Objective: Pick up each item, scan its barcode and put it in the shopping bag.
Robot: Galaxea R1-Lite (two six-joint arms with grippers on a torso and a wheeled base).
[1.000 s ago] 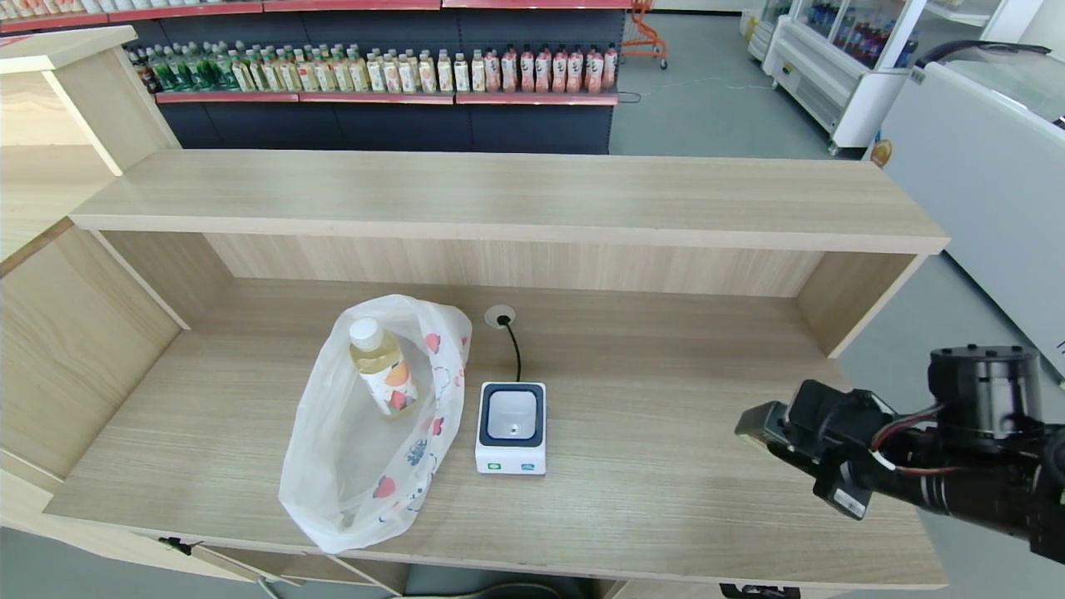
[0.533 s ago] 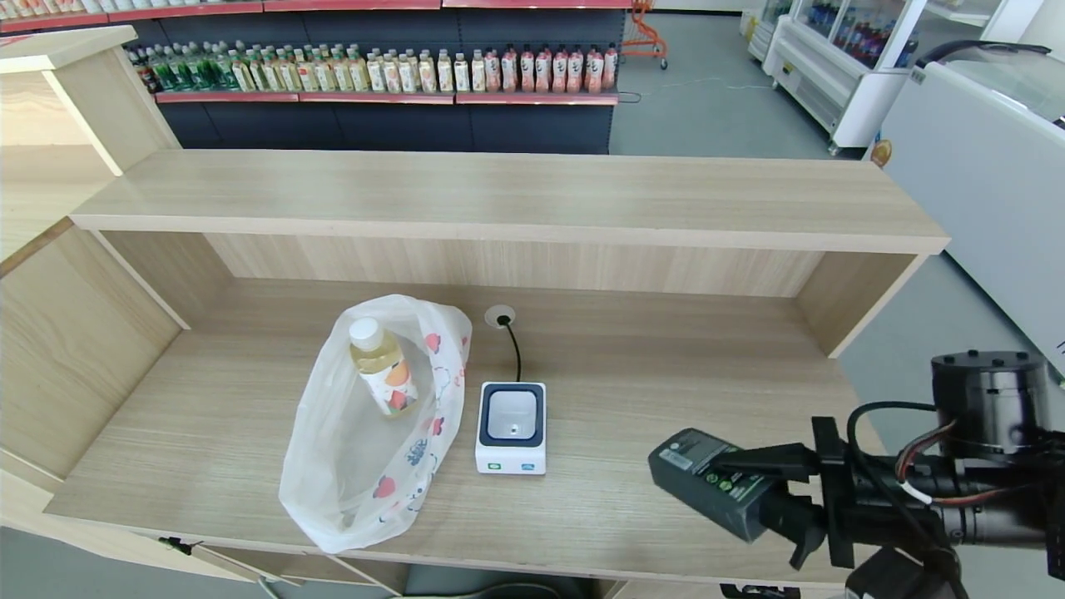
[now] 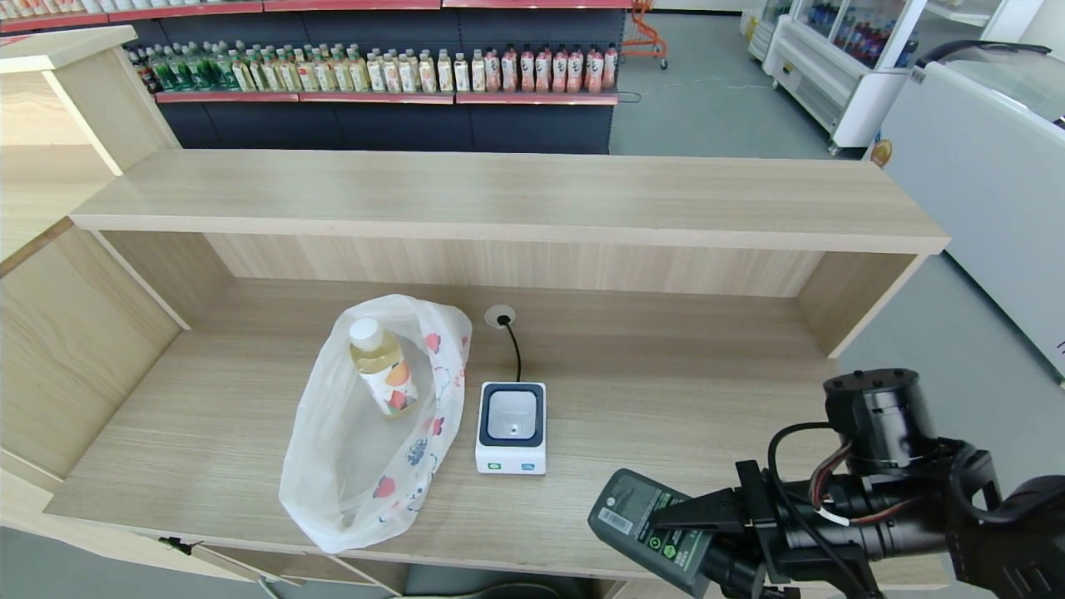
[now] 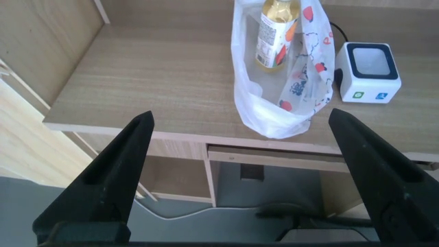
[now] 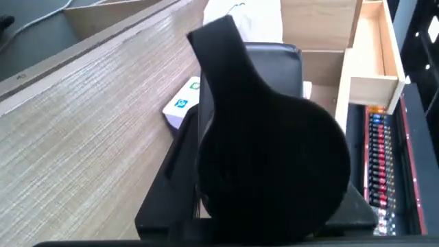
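Store setting: a wooden checkout bench (image 3: 666, 399) stands in front of drink shelves (image 3: 374, 75). The right gripper (image 3: 699, 545) has its fingers (image 3: 686, 514) pinching a dark box (image 3: 645, 528) with its labelled face up, over the bench's front edge, near the scanner (image 3: 511, 427) on its right. The right arm lies roughly level, pointing toward the robot's left. The left gripper (image 4: 240, 116) has its fingers (image 4: 116, 171) spread wide and holds nothing, off the bench's front edge. A bottle (image 3: 381, 366) lies inside the shopping bag (image 3: 349, 482), just left of the scanner.

Dark fingers (image 5: 226, 62) grip a black box (image 5: 278, 58) — white scanner (image 5: 184, 104) beyond, on the counter (image 5: 75, 130).
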